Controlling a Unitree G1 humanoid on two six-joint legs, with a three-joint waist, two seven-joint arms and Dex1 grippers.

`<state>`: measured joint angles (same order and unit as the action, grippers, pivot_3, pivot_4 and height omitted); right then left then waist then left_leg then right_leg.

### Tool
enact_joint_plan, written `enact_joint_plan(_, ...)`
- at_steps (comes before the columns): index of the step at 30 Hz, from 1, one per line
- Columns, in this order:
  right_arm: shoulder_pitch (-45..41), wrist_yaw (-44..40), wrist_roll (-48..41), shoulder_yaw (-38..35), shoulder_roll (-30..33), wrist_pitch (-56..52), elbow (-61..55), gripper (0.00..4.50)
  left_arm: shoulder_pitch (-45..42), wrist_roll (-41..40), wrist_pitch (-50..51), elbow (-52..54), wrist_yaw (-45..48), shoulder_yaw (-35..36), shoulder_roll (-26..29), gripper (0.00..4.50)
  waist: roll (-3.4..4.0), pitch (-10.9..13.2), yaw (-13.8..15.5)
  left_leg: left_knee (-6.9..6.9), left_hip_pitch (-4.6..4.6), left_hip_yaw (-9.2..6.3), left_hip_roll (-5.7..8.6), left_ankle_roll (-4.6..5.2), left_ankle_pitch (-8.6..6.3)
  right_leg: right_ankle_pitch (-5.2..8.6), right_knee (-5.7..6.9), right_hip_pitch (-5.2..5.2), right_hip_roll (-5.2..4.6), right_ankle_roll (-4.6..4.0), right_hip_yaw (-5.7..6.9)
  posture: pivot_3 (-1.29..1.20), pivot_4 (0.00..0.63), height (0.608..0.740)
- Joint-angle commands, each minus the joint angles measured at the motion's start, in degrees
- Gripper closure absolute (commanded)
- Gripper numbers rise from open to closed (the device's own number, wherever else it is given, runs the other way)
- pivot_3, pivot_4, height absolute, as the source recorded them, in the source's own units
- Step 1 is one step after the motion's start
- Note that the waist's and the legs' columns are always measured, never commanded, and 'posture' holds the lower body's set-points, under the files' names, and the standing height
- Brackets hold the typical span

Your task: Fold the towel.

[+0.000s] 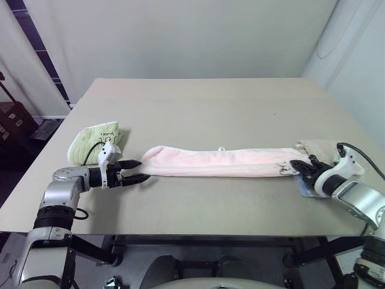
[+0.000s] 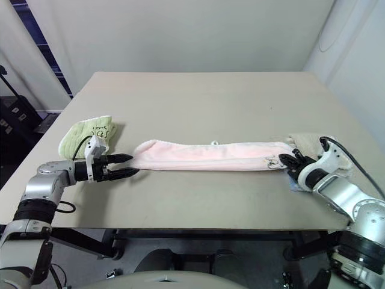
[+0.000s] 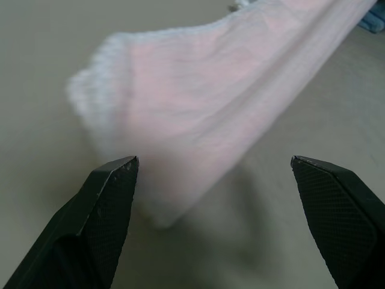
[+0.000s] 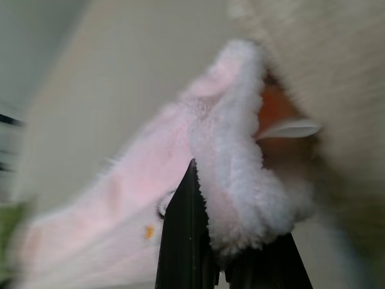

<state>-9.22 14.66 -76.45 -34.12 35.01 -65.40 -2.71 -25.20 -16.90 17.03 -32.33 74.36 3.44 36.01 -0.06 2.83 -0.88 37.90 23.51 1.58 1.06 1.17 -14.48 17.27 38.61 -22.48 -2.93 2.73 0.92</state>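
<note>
The towel (image 1: 219, 162) is a long pale pink strip lying flat across the table (image 1: 210, 108), from left to right. A small loop tab (image 1: 221, 149) sticks out of its far edge. My left gripper (image 1: 135, 171) is open at the towel's left end, its tips just short of the cloth. In the left wrist view the fingers (image 3: 111, 198) stand wide apart with the towel's end (image 3: 180, 108) just ahead of them. My right gripper (image 1: 299, 168) is shut on the towel's right end, and in the right wrist view the fluffy edge (image 4: 234, 174) bunches over the closed fingers (image 4: 189, 241).
A light green towel (image 1: 95, 143) with dark script lies behind my left arm. A cream towel (image 1: 319, 147) lies at the right, behind my right gripper, with a small blue thing (image 1: 305, 190) under that hand. The table's front edge is close to both arms.
</note>
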Motion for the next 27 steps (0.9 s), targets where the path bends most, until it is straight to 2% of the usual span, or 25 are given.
enact_joint_plan(1,-3.08,-6.15,4.61,5.77,4.21,0.77,-8.38,4.49,-2.28,-0.54,0.09,-0.95,0.45,0.66,0.94,0.22,0.01,0.00,-0.28,-0.02,0.00,0.01,0.00,0.00,0.00,-0.01,0.00,-0.03,0.00,0.01,-0.02,0.00,0.000,0.740)
enact_joint_plan(6,-7.71,-14.55,12.34,19.59,6.06,2.13,-20.39,4.49,-3.33,-0.18,-0.41,-3.39,0.44,0.97,1.43,0.22,-0.04,-0.01,0.12,-0.15,-0.02,0.01,-0.07,0.00,0.00,-0.09,0.00,-0.12,0.07,0.17,-0.02,0.00,0.000,0.740)
enact_joint_plan(13,-8.55,-24.30,24.43,35.75,6.41,5.26,-27.43,4.49,-3.52,-0.01,-1.09,-4.45,0.04,0.74,0.80,0.22,-0.18,-0.08,0.96,-0.42,0.28,0.06,0.01,0.06,-0.03,-0.27,-0.59,-0.24,-0.04,0.46,-0.02,0.00,0.000,0.740)
enact_joint_plan(20,-11.53,-25.42,34.85,44.31,0.03,6.32,-22.39,4.49,-4.85,0.89,-1.51,-6.96,0.37,-0.08,0.66,0.22,-0.24,-0.11,1.19,-0.39,0.55,0.08,0.05,0.05,-0.04,-0.33,-0.55,-0.56,-0.11,0.43,-0.02,0.00,0.000,0.740)
enact_joint_plan(26,-12.61,-24.91,38.88,43.95,-4.92,3.69,-17.55,4.49,-3.77,0.95,-1.29,-5.32,1.03,-0.31,0.52,0.22,-0.29,-0.15,1.22,-0.40,0.71,0.09,0.09,0.04,-0.03,-0.33,-0.54,-0.73,-0.18,0.40,-0.02,0.00,0.000,0.740)
enact_joint_plan(27,-12.55,-25.11,39.19,43.73,-5.36,3.30,-17.39,4.28,-3.45,0.89,-1.13,-4.75,1.08,-0.35,0.51,0.22,-0.29,-0.15,1.17,-0.40,0.78,0.10,0.10,0.04,-0.03,-0.33,-0.54,-0.79,-0.20,0.41,-0.02,0.00,0.000,0.740)
